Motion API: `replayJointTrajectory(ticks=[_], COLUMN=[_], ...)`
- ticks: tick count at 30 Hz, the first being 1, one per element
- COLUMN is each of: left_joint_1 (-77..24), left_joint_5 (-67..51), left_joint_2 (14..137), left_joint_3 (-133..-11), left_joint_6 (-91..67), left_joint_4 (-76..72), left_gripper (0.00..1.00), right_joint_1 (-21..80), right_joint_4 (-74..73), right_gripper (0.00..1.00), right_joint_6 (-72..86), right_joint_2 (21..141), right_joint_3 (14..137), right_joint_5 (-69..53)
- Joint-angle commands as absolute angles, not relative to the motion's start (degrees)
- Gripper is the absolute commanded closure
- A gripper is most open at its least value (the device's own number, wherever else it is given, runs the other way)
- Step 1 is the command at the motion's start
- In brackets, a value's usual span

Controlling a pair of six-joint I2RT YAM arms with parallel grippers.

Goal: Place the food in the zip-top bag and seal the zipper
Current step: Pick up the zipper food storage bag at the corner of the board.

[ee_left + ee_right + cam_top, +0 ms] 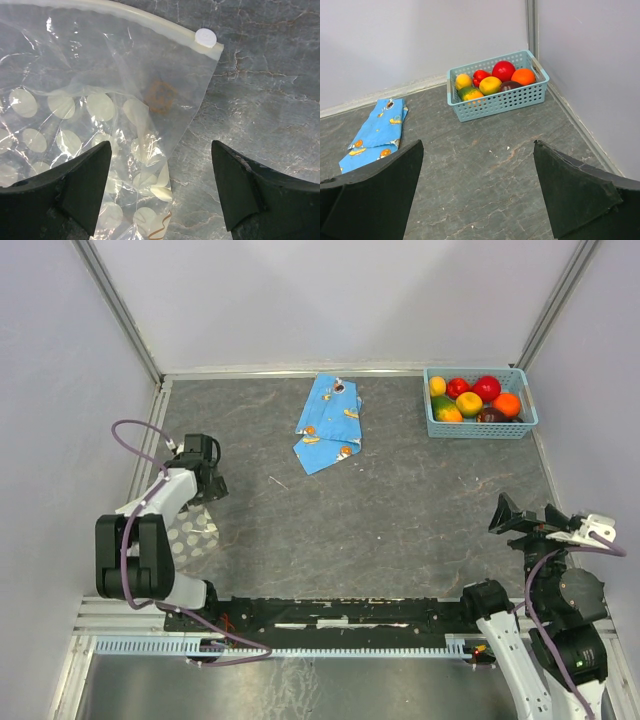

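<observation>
The zip-top bag (pixel 75 110), clear with white polka dots, lies flat and empty at the table's left edge (pixel 192 532). Its zipper (pixel 150 20) runs along the top edge and ends at a white round tab (pixel 206 37). My left gripper (pixel 160 150) hovers low over the bag with jaws open, straddling the bag's right edge (pixel 203 485). The food (pixel 478 396), small round toy fruits in red, orange, yellow, green and dark purple, fills a basket far right (pixel 495 80). My right gripper (pixel 477 147) stands open over bare table near the right front (pixel 525 520), holding nothing.
The light-blue mesh basket (pixel 478 432) sits in the back right corner by the walls (pixel 500 102). A flat blue cloth with orange prints (pixel 330 422) lies at the back centre (pixel 372 132). Grey walls enclose the table on three sides.
</observation>
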State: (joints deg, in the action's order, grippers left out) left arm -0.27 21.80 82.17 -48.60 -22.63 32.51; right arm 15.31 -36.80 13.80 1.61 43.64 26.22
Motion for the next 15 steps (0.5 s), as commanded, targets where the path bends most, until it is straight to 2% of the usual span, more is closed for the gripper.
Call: replayJointTrajectory(ticks=[1,7,10,15], left_joint_1=[0.5,0.6,0.6,0.5], left_joint_5=[20.0,19.5,18.9,16.2], left_joint_2=[83.7,87.6,87.4,85.3], left_joint_3=[-51.0,-52.2,-52.1,-51.7], left_joint_6=[-22.6,-22.0,-21.7,-20.9], left_joint_4=[31.6,32.7,32.7,32.2], left_gripper=[0.16,0.38,0.56,0.79], right_joint_1=[16.0,16.1,16.1,16.3], right_joint_4=[-34.3,-34.7,-35.1,-35.4], right_gripper=[0.01,0.01,0.01,0.01], right_joint_6=[13.1,13.3,13.5,14.0], right_joint_2=[0.3,0.1,0.1,0.2], right_joint_3=[43.5,43.8,44.0,44.2], right_joint_5=[27.7,27.8,28.2,27.8])
